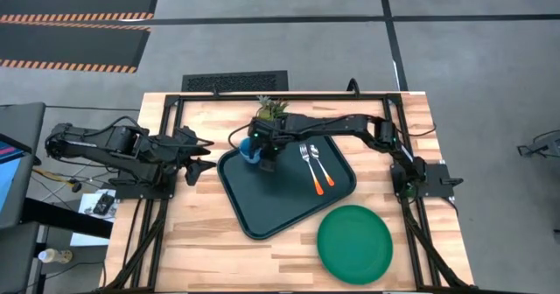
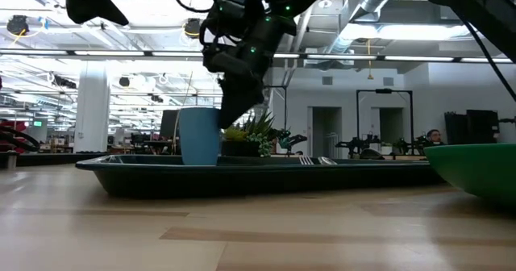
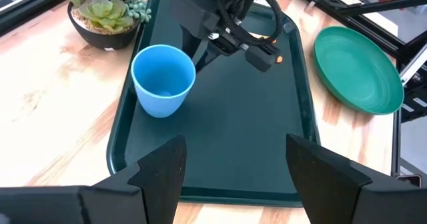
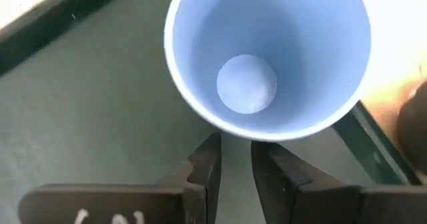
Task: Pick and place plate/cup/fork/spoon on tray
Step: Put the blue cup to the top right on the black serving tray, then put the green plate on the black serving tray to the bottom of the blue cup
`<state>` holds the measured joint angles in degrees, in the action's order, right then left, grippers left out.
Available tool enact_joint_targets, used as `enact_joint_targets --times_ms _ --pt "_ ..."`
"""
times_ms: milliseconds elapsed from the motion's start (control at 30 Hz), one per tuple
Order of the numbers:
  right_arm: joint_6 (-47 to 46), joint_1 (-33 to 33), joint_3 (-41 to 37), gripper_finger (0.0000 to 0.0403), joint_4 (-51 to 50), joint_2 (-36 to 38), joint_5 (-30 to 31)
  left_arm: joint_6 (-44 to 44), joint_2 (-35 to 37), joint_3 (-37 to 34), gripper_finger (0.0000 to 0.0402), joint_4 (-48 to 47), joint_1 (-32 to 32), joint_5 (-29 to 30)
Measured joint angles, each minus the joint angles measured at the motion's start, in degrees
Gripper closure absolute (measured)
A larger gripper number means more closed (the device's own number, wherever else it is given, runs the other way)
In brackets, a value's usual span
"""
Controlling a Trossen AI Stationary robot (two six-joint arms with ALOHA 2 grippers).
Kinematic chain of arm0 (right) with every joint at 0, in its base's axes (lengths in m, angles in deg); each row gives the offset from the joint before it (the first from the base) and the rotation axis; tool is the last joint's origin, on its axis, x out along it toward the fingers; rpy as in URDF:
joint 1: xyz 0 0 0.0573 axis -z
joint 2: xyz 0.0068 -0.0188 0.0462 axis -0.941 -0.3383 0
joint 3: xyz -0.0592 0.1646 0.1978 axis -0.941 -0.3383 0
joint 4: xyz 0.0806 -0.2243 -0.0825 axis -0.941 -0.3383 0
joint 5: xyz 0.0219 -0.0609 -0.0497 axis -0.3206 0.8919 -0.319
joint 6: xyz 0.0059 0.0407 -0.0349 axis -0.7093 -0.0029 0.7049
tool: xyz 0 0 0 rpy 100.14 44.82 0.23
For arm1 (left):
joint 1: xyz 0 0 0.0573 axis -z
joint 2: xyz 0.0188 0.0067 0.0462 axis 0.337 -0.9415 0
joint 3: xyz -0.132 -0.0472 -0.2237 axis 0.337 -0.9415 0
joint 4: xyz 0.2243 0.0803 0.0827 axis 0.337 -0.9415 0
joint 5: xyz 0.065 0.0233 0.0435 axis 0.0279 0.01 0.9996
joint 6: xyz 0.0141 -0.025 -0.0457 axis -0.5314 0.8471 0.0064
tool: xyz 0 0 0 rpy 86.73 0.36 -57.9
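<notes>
Pale wooden table [image 1: 201, 241] inside a black frame, grey floor around it; the low view looks across into a large bright hall.

Nearest the front edge: the plate [image 1: 354, 243], green, flat on the wood at the right, just off the tray's corner and apart from it. It also shows as a green rim in the low view [image 2: 476, 170].

Mid-table: the tray [image 1: 262, 215], dark, sitting skewed. On its right half the fork [image 1: 309, 166] and the spoon [image 1: 321, 168] lie side by side, orange handles toward the front, metal ends toward the back.

At the tray's far left corner stands the cup [image 3: 163, 81], upright, light blue, empty inside [image 4: 267, 57]. The right gripper [image 4: 235, 159] is just beside it over the tray; fingers nearly together with a narrow slit between them, holding nothing, clear of the cup wall.

The left gripper [image 3: 233, 167] waits off the tray's left side, fingers spread wide, empty.

Behind the tray: a small potted succulent [image 3: 103, 11] on the wood.
</notes>
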<state>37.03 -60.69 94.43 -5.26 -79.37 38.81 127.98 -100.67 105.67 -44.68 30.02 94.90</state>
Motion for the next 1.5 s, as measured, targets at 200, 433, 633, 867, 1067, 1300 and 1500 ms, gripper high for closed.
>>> enact_joint_targets --times_ms 200,433,633,867,1067,1300,1500 --pt "0.05 -0.04 0.02 0.0294 1.32 0.0 -0.02 0.21 -0.02 0.0 0.0162 0.0 0.0 -0.07" --pt "-0.01 0.38 1.23 0.0294 -12.11 3.06 -0.23 0.18 0.0 0.0 0.0162 0.02 0.0 -0.1" --pt "-4.17 -1.86 -4.03 0.0294 -29.53 13.4 -0.92 0.04 -0.02 0.0 0.0162 -0.02 0.14 -0.47" --pt "-22.21 -7.95 -33.7 0.0292 -21.77 32.49 -1.32 -1.29 -0.02 0.0 0.0162 0.02 1.13 -0.47" --pt "-43.87 -15.5 -53.05 0.0252 -21.49 47.35 -1.63 -1.24 0.0 0.0 0.0162 0.06 1.82 -0.4" --pt "-63.68 -23.79 -68.31 0.0184 -12.57 57.09 -1.44 -0.98 -0.02 0.0 0.0162 0.33 2.1 1.08" --pt "-69.09 -27.4 -74.64 0.0177 -4.81 57.63 -1.4 -0.98 0.0 0.0 0.0162 0.26 2.1 1.21"
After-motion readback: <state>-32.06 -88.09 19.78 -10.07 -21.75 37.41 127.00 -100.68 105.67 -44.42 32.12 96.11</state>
